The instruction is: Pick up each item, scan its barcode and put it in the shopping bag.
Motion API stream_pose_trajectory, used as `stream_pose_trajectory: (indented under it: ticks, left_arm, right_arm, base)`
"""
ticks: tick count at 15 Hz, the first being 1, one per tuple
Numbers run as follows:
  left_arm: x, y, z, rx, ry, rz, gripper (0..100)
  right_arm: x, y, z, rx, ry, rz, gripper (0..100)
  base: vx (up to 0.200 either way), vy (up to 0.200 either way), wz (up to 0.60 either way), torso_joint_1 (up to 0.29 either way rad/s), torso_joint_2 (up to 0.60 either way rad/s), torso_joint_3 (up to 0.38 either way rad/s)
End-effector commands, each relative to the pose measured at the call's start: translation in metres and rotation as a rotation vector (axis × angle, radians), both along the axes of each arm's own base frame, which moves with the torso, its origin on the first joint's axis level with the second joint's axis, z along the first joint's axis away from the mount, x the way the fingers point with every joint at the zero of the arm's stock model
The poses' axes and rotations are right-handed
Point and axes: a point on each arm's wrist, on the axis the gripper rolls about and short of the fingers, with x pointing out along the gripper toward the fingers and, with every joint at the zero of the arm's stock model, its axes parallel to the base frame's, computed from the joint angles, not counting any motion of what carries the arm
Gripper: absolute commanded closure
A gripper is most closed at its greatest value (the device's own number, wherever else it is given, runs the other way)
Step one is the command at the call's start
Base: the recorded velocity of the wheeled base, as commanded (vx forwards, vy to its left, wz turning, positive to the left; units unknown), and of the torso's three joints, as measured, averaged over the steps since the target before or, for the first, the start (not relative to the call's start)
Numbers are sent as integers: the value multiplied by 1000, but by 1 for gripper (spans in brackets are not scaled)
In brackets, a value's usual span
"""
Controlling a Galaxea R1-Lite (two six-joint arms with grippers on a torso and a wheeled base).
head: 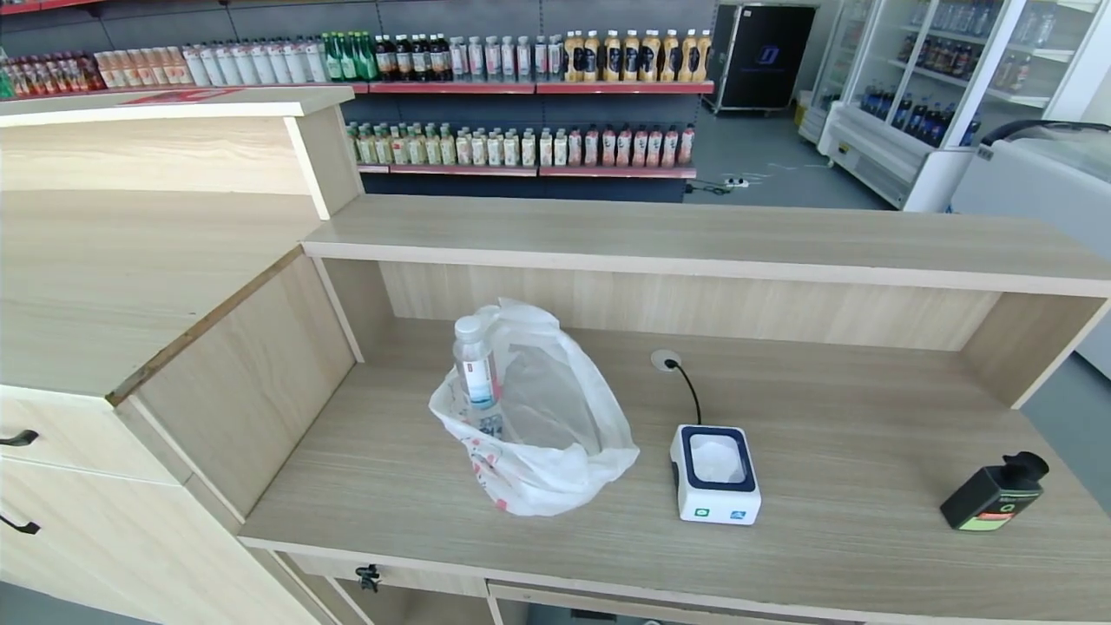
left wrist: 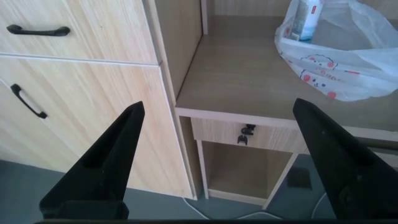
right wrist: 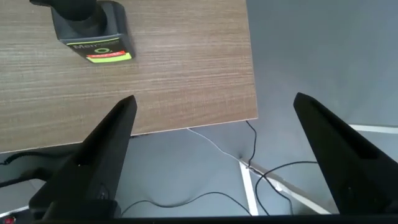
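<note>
A white plastic shopping bag (head: pixel 555 443) stands open on the wooden tabletop (head: pixel 833 417). A clear water bottle (head: pixel 476 373) is upright inside it, leaning against the bag's wall on the nine o'clock side. The scanner (head: pixel 715 473), a white box with a dark-rimmed window facing up, sits just beside the bag at its three o'clock. The two are apart. The scanner's black cable (head: pixel 690 391) runs toward twelve o'clock into a round port in the tabletop.

Well apart from the scanner, at its three o'clock and near the tabletop's end, a dark bottle (head: pixel 994 495) with a black cap stands upright, its green and red label facing the front.

The left tool (left wrist: pixel 217 106) is released, its two black fingers spread wide with nothing between them. It is raised, off the tabletop's front corner on the bag's side, before a keyed drawer (left wrist: pixel 245 132) and a cabinet (left wrist: pixel 81 93) with black handles.

The right tool (right wrist: pixel 216 98) is also released and empty, above grey floor (right wrist: pixel 323 62) with loose wires, off the tabletop's end, near the dark bottle (right wrist: pixel 99 43).
</note>
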Motion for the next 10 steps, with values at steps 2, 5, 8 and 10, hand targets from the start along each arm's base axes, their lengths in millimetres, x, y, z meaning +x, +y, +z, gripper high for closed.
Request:
stream_pose_trajectory:
  ticks: [2, 5, 8, 10]
  left_arm:
    - [0, 0, 0, 0, 0, 1, 0]
    - [0, 0, 0, 0, 0, 1, 0]
    - [0, 0, 0, 0, 0, 1, 0]
    - [0, 0, 0, 0, 0, 1, 0]
  right_arm:
    - [9, -15, -23, 18, 25, 8, 0]
    - [19, -31, -39, 15, 17, 11, 0]
    - [29, -34, -43, 47, -19, 73, 0]
    - [47, -24, -44, 73, -50, 171, 0]
  base:
    - [0, 0, 0, 0, 0, 0]
    - [0, 0, 0, 0, 0, 0]
    - [0, 0, 0, 0, 0, 0]
    - [0, 0, 0, 0, 0, 0]
